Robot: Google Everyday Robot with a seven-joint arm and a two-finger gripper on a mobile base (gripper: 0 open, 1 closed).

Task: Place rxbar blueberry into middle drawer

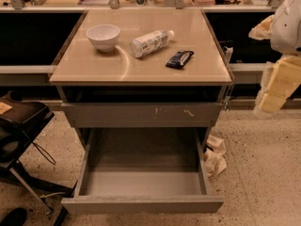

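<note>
The rxbar blueberry [179, 59], a dark wrapper with pale print, lies flat on the beige cabinet top [94, 67], right of centre. The middle drawer [141, 175] is pulled out wide below, with a bare grey floor and a plain front panel. My gripper [277, 86], with pale yellow parts, hangs at the right edge of the view. It is off to the right of the cabinet, apart from the bar and well above cabinet-top height. It holds nothing that I can see.
A white bowl [103, 36] and a white plastic bottle [149, 42] lying on its side share the top. A shut drawer front with pale scratch marks [141, 114] sits above the open one. Crumpled paper [214, 157] lies on the floor at the right, and a black chair [19, 135] stands at the left.
</note>
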